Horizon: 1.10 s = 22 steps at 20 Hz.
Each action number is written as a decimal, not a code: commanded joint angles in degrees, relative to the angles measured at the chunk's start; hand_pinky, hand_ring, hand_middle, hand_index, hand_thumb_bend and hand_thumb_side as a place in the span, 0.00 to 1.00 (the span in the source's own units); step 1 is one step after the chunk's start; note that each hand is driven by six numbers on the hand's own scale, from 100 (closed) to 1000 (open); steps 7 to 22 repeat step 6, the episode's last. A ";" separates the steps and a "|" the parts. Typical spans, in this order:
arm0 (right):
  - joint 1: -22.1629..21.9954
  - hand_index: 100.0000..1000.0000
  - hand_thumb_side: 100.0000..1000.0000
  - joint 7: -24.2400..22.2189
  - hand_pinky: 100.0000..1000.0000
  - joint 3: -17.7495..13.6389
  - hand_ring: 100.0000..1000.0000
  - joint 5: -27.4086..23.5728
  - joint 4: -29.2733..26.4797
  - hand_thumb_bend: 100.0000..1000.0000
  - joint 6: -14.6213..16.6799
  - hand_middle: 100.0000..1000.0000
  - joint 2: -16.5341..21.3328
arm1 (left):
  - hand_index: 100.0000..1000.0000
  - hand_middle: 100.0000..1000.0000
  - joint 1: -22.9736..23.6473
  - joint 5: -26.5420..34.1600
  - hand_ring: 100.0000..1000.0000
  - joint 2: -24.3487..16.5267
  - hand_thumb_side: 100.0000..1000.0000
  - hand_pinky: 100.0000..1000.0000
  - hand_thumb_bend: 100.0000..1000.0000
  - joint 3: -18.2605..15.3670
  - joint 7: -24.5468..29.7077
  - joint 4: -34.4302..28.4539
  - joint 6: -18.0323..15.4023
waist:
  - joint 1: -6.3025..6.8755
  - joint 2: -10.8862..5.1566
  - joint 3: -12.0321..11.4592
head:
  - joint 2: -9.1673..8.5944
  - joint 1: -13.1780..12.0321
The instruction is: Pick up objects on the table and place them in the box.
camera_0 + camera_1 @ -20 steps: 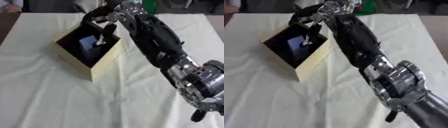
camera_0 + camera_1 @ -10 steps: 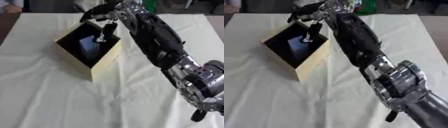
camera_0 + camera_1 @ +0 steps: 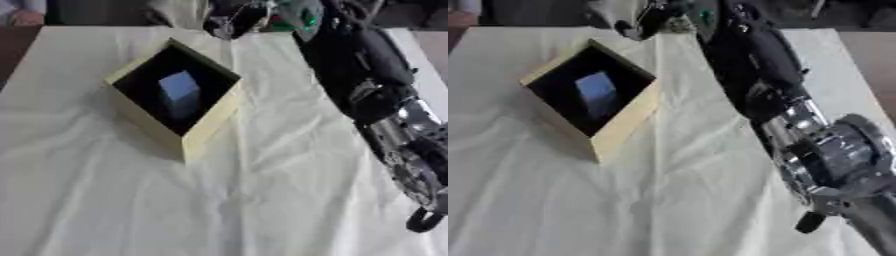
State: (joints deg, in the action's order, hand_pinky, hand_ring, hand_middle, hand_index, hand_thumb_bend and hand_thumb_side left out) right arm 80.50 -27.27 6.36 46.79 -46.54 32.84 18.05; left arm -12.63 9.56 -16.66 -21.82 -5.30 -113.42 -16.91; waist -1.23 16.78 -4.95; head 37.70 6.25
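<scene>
Right hand (image 3: 229, 20) beyond box (image 3: 206, 132) at far table (image 3: 262, 200) edge, finger state unclear; pale blue block (image 3: 179, 92) inside box.

The right arm (image 3: 754, 75) is being shown as a bulky run of glossy black shells, rounded and smooth. Toward the near end a broad silver joint (image 3: 842, 150) of ringed metal is being seen, with darker bands between the rings. A small black rounded knob (image 3: 808, 222) is being shown below that joint. At the far end the right hand (image 3: 229, 20) is being seen as black and silver parts, with a green patch (image 3: 302, 15) beside it.
</scene>
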 commanded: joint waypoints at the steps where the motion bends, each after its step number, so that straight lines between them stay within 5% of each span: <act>1: 0.02 0.90 0.09 1.26 0.82 0.70 0.81 -5.95 -6.62 0.00 -2.69 0.79 4.72 | 0.72 0.58 -0.14 -0.32 0.55 -1.06 0.00 0.64 0.13 -0.57 -0.41 -1.17 -0.10 | 0.30 -2.14 0.23 | 0.00 -0.56; 6: -4.11 0.87 0.08 4.88 0.78 1.09 0.76 -12.98 -15.10 0.00 -7.04 0.76 10.27 | 0.72 0.58 0.17 -0.56 0.55 -1.04 0.00 0.64 0.13 -0.82 -0.87 -1.17 -0.24 | 0.86 -2.18 0.87 | 0.13 -1.15; 22: -4.11 0.87 0.08 4.88 0.78 1.09 0.76 -12.98 -15.10 0.00 -7.04 0.76 10.27 | 0.72 0.58 0.17 -0.56 0.55 -1.04 0.00 0.64 0.13 -0.82 -0.87 -1.17 -0.24 | 0.86 -2.18 0.87 | 0.13 -1.15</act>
